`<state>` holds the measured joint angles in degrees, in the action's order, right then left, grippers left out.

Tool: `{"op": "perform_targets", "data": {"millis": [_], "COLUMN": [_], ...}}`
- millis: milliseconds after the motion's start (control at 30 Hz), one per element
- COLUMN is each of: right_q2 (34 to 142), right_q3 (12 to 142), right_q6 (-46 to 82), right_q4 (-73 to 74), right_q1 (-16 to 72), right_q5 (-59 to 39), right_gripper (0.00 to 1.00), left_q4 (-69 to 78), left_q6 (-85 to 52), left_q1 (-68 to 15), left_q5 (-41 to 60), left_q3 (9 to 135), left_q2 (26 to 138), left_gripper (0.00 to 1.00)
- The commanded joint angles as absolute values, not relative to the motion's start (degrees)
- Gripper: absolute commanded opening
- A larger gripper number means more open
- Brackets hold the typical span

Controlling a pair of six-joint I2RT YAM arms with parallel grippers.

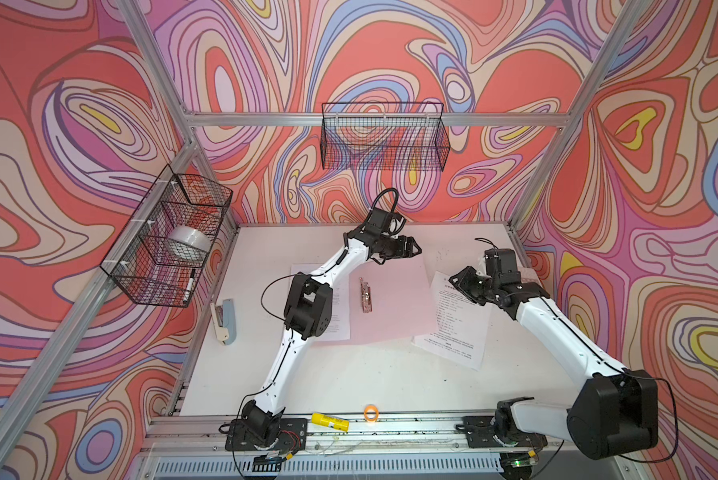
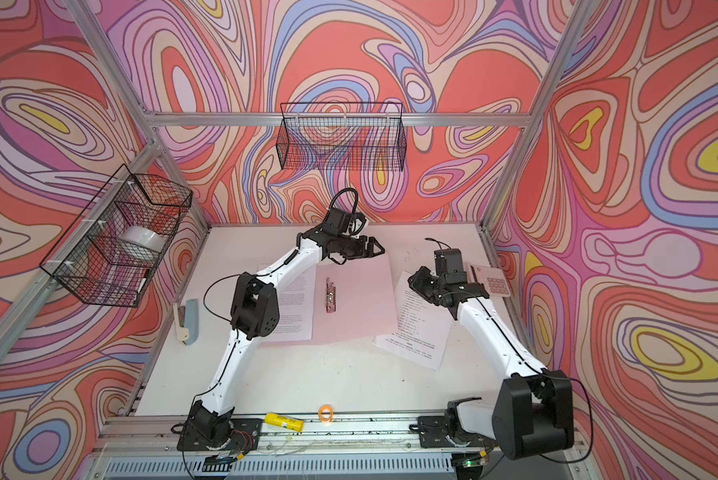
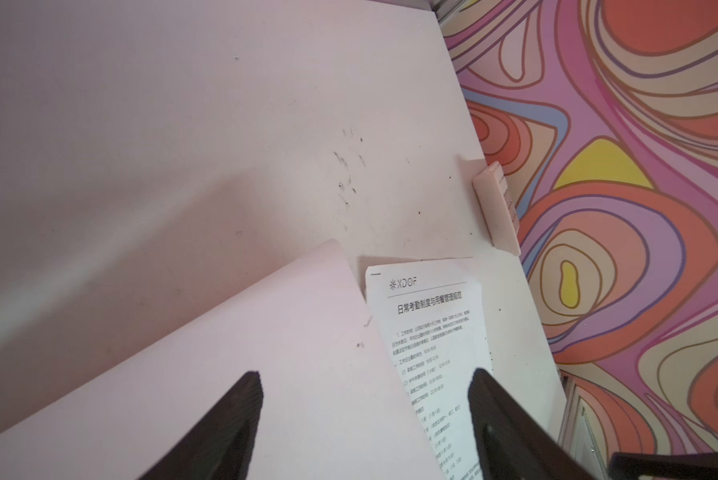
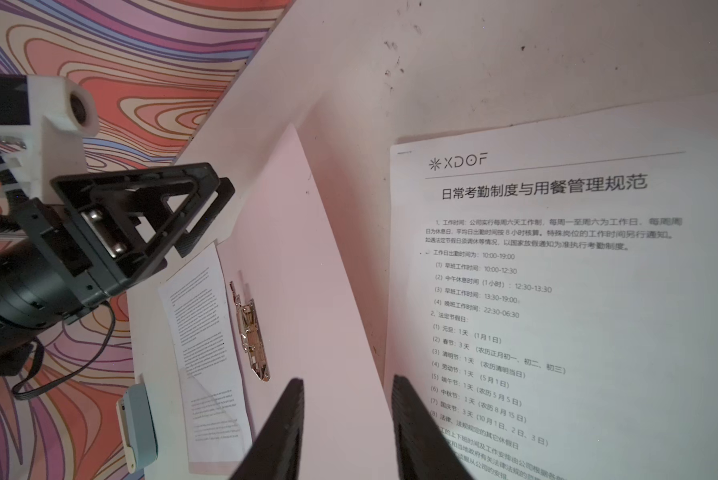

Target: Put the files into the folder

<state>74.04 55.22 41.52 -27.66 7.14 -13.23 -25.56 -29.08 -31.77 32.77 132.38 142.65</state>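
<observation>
Done: we judge one sheet [image 2: 299, 299] laid in the open folder [image 2: 357, 299]
Left: headed sheet [image 4: 556, 291] beside it
Claws: left gripper [image 3: 365, 374], right gripper [image 4: 349, 382] apart, empty

Jaws of left gripper [image 3: 365, 374] wide apart, nothing between. Below: pink folder [image 3: 265, 353] corner, XDOF-headed printed sheet [image 3: 427, 324] alongside. Calculator [image 3: 496, 208] at white table [image 3: 182, 124] edge, by patterned wall.

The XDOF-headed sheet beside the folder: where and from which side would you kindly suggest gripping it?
Probably the edge facing the folder, near the heading, from above: the sheet lies flat on the table, and the right gripper hovers there, fingers apart.
</observation>
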Motion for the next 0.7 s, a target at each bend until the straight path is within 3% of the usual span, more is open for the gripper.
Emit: {"op": "perform_targets", "data": {"millis": [0, 667], "right_q2": [74.5, 69.1], "right_q3": [54.6, 54.1], "right_q6": [42.2, 41.7], "right_q4": [-29.2, -31.7], "right_q1": [6.7, 5.5], "right_q5": [-15.0, -15.9], "right_gripper": [0.37, 0.34], "left_q4": [-20.4, -8.5], "left_q6": [-31.8, -40.3], "left_q1": [-34.3, -39.6], "left_q5": [35.9, 29.8], "left_q3": [135.3, 140.5], "left_q2": [145.2, 159.8], "left_gripper": [0.77, 0.76]}}
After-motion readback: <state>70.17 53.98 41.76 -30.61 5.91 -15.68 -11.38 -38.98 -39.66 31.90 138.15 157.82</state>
